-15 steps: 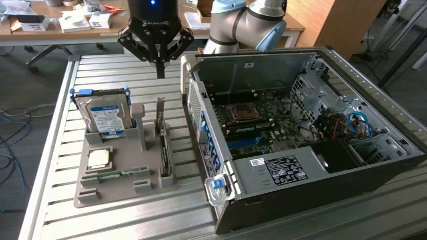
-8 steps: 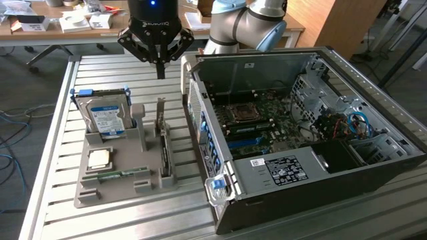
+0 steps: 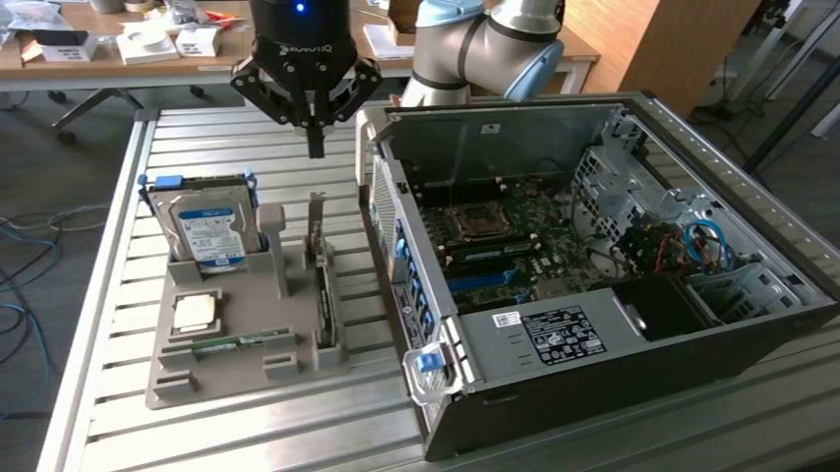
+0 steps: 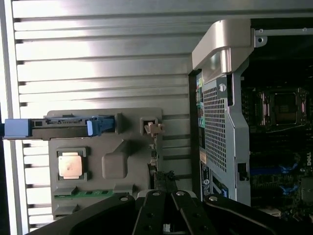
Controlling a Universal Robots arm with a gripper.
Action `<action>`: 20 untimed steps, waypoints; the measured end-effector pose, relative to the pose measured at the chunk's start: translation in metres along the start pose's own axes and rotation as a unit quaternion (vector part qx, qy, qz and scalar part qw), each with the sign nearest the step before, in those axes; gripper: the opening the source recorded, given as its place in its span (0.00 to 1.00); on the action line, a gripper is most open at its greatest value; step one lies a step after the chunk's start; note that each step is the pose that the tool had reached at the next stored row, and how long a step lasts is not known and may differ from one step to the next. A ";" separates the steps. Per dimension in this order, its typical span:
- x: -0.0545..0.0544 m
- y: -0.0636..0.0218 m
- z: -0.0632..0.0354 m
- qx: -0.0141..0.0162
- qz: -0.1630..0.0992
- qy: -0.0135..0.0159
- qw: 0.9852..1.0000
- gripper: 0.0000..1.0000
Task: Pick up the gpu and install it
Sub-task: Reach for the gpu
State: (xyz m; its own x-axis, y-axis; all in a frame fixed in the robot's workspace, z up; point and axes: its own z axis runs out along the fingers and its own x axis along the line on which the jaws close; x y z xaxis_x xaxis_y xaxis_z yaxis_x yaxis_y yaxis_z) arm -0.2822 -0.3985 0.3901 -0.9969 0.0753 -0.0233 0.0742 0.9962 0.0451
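Observation:
The gpu [image 3: 319, 285] stands on its edge in a slot along the grey holder's [image 3: 230, 379] side nearest the computer case, its pale bracket end [image 3: 317, 211] pointing up. In the wrist view the gpu [image 4: 164, 178] appears edge-on, just past my fingertips. My gripper [image 3: 314, 147] hangs shut and empty above the table, over the far end of the card and well clear of it. The wrist view has the gripper [image 4: 164, 200] closed, with nothing between the fingers.
The holder also carries a blue-labelled hard drive [image 3: 204, 231], a CPU [image 3: 195, 313] and a green memory stick [image 3: 243, 341]. An open computer case [image 3: 591, 265] lies on the exterior view's right, its motherboard [image 3: 512, 241] exposed. A cluttered desk [image 3: 132, 44] stands behind.

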 end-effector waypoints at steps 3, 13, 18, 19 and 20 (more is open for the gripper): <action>0.000 -0.0027 -0.0001 0.000 0.000 0.000 1.000 0.11; 0.001 -0.0153 -0.0007 0.000 0.000 0.000 1.000 0.11; 0.003 -0.0225 -0.0010 0.000 0.000 0.000 1.000 0.11; 0.003 -0.0238 -0.0011 0.000 0.000 0.000 1.000 0.11; 0.003 -0.0251 -0.0012 0.000 0.000 0.000 1.000 0.11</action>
State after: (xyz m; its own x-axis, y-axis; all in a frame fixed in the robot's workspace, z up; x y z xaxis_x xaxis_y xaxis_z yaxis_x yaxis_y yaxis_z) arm -0.2874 -0.4233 0.3901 -0.9969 0.0753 -0.0233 0.0742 0.9962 0.0451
